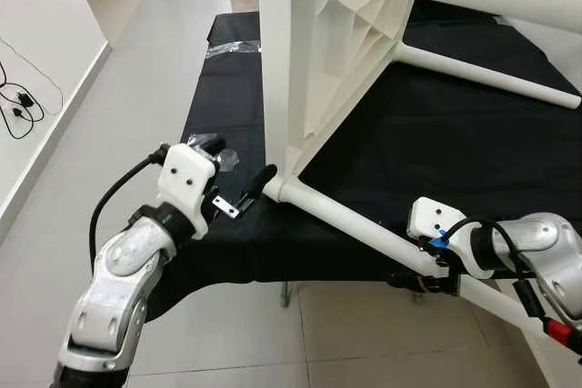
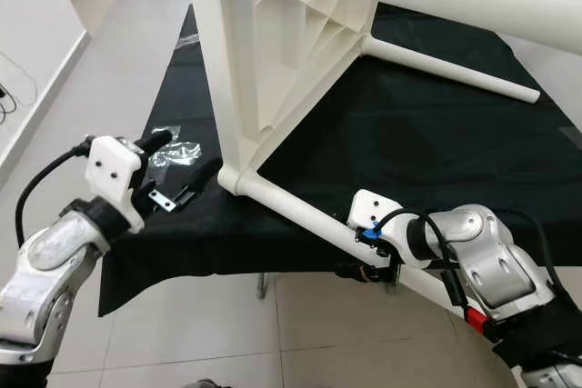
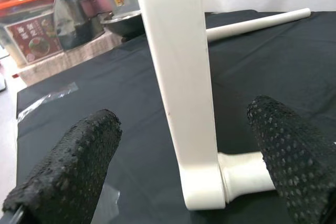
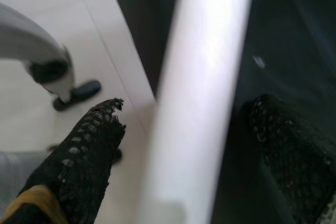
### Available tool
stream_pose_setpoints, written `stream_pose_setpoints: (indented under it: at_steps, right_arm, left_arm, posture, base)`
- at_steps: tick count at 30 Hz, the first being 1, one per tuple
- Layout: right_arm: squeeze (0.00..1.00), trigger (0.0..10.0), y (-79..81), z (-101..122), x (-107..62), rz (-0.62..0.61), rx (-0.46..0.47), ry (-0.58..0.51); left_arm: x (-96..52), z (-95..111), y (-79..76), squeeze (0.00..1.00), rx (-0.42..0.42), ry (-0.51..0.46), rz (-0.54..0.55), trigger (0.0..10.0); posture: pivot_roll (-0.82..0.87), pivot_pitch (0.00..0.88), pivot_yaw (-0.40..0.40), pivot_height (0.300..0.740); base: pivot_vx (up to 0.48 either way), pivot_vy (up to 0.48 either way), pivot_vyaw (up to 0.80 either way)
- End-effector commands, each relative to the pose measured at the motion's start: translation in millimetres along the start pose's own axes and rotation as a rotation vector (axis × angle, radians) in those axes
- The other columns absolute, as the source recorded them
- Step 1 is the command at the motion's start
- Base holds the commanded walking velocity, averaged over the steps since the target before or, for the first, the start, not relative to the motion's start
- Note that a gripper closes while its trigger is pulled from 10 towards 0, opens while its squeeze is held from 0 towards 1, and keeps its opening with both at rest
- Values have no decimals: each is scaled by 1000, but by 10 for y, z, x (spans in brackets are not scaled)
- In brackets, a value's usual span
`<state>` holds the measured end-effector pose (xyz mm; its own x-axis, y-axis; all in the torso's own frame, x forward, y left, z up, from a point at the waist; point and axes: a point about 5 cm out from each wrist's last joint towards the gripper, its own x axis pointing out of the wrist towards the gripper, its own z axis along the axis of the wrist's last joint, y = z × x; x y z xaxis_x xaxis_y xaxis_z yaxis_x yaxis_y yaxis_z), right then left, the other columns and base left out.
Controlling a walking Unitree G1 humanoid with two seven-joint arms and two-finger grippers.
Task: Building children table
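The white children's table (image 1: 336, 52) is lying on its side on the black-covered surface (image 1: 455, 143). Its near leg (image 1: 364, 224) is straddled by the open right hand (image 4: 178, 145), not yet gripped. The open left hand (image 3: 184, 177) is held at the leg's left joint. Judged next: closing on the leg to seat it.

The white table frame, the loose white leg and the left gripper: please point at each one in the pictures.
white table frame (image 1: 277, 88), left eye view, on its upright side panel.
loose white leg (image 1: 491, 74), left eye view, middle of the tube on the black cloth.
left gripper (image 3: 184, 145), left wrist view, midway between its fingertips.
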<state>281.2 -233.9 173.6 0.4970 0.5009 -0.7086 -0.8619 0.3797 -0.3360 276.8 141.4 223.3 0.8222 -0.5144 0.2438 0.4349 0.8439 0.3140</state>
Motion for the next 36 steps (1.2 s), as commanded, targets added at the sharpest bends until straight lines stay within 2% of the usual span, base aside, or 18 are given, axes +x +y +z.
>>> stream_pose_setpoints:
  at_steps: [1,3,7,9,12,13,16,18,26,28,30,32,34,35,36]
  right_arm:
    - [0,10000,-51,-79,-19,-51,-14,89]
    - [0,10000,-96,-119,-45,-93,-18,125]
    - [0,10000,-148,-116,-61,-140,-5,129]
    - [0,5961,-191,-113,-86,-171,-2,133]
    - [0,5961,-192,-111,-89,-172,-5,134]
    - [0,9765,-181,-96,-98,-157,-8,122]
    - [0,10000,-163,-61,-110,-138,-8,93]
    - [0,10000,-207,-23,-116,-168,7,70]
    - [0,10000,-191,-18,-84,-160,3,79]
    - [0,10000,-176,-5,-73,-150,0,76]
    - [0,10000,-176,-5,-73,-150,0,76]
    - [0,10000,-171,7,-74,-146,-3,72]
    - [0,10000,-171,7,-74,-146,-3,72]
    - [0,10000,-169,28,-76,-145,-6,64]
    - [0,10000,-169,28,-76,-145,-6,64]
  left_arm:
    - [34,-26,2,0,36,8,-15,10000]
    - [68,-18,1,0,54,2,-18,10000]
    - [108,-12,0,0,63,-6,-23,10000]
    - [168,1,-10,0,77,-18,-39,10000]
    - [180,2,-10,0,79,-21,-41,10000]
    - [200,11,-14,0,80,-26,-44,10000]
    - [231,19,-23,0,82,-36,-50,10000]
    - [252,8,-49,0,82,-40,-53,10000]
    - [291,-46,-47,0,92,-26,-49,10000]
    - [364,-53,18,0,114,-23,-30,10000]
    - [364,-53,18,0,114,-23,-30,10000]
    - [449,-49,64,0,129,-28,-21,10000]
    - [449,-49,64,0,129,-28,-21,10000]
    - [594,-56,82,0,132,-35,-31,10000]
    - [594,-56,82,0,132,-35,-31,10000]
  posture:
    - [2,136,29,740]
    - [1,136,30,740]
    - [1,138,32,740]
    - [2,138,33,740]
    - [2,138,33,740]
    - [0,140,34,740]
    - [-1,140,34,740]
    - [-3,141,33,740]
    - [-2,144,30,740]
    - [-8,145,31,740]
    - [-8,145,31,740]
    - [-9,145,31,740]
    - [-9,145,31,740]
    - [-13,146,34,740]
    - [-13,146,34,740]
  base:
    - [0,0,0]
    - [0,0,0]
    - [0,0,0]
    - [0,0,0]
    - [0,0,0]
    - [0,0,0]
    - [0,0,0]
    - [0,0,0]
    - [0,0,0]
    - [0,0,0]
    - [0,0,0]
    - [0,0,0]
    - [0,0,0]
    - [0,0,0]
    - [0,0,0]
